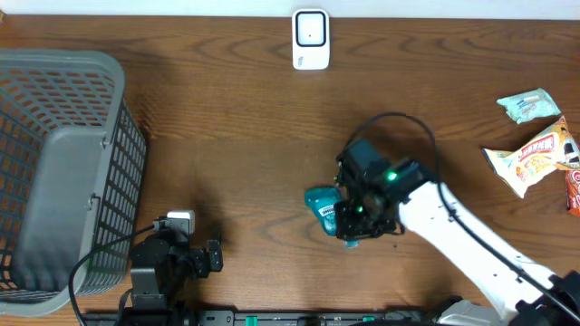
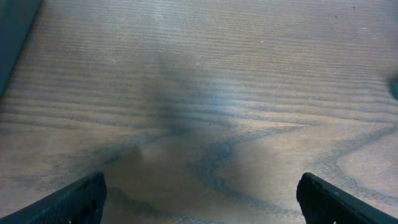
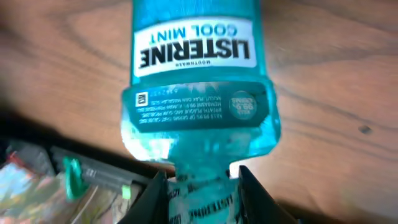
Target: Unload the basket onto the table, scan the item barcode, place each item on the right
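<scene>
Right pincer (image 3: 202, 179) is pinching Listerine mouthwash bottle (image 3: 199, 93); left pincer (image 2: 200, 186) is sitting spread. Lift probably needing a firm hold, barcode facing white device (image 1: 310, 39).

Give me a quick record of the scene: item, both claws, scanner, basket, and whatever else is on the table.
item: Listerine Cool Mint bottle, teal, mid-table
right claw: closed on the bottle's end
left claw: open, empty, over bare wood
scanner: white, at the far table edge, apart from the bottle
basket: grey, left side
other: snack packets, right edge
</scene>
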